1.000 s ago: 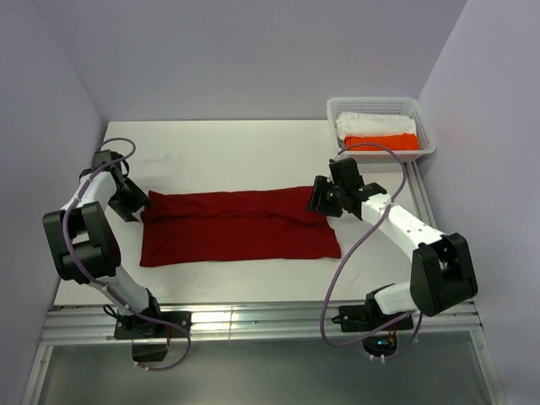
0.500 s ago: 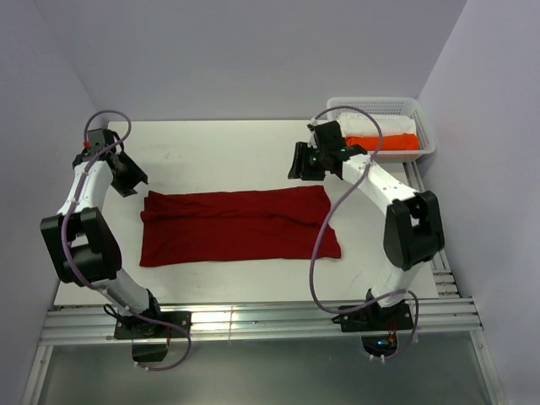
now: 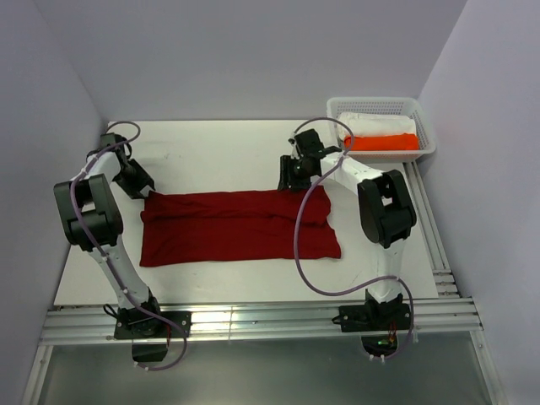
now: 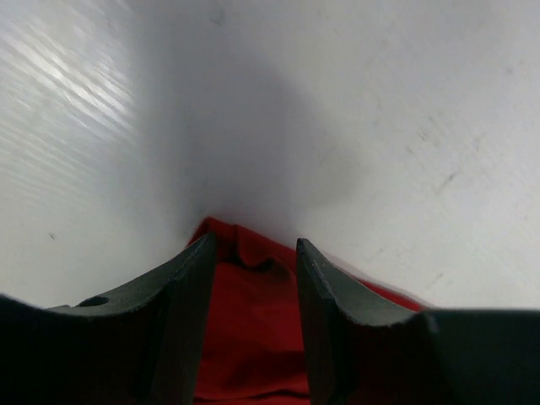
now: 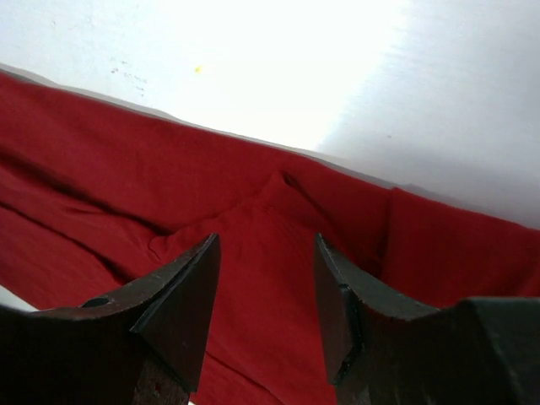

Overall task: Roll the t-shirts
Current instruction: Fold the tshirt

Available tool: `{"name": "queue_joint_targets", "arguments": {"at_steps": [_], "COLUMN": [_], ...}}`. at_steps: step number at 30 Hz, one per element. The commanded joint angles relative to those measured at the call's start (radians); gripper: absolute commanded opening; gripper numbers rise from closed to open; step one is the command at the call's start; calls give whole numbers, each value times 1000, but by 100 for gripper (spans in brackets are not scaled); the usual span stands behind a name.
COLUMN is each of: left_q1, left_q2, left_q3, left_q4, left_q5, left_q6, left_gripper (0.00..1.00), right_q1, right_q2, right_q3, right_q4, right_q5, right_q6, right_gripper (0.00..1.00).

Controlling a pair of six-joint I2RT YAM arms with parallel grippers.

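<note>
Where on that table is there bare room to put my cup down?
Bare table lies behind the red t-shirt, up to the back wall. A narrower strip runs between the shirt and the front rail. Crowded: the shirt's far edge, by the left gripper and right gripper, and the basket corner.

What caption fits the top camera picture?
Left pincer and right pincer poised open at the far edge of the folded crimson t-shirt.
</note>
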Motion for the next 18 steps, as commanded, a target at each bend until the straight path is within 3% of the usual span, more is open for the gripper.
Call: {"name": "queue_joint_targets", "arguments": {"at_steps": [1, 11, 18], "left_q1": [18, 18, 19], "left_q2": [23, 90, 97], "left_q3": [66, 84, 95], "left_q4": [29, 43, 44], "left_q5": [11, 4, 14], "left_q6": [9, 15, 15], "left_gripper": [48, 30, 18], "right_q1": [31, 48, 56], "right_q2": [16, 80, 130], "right_q3": [53, 90, 145], "right_q4": [39, 56, 30], "right_q5": [38, 161, 192], "right_q6": [-2, 13, -5], "right_gripper": [55, 56, 45]}}
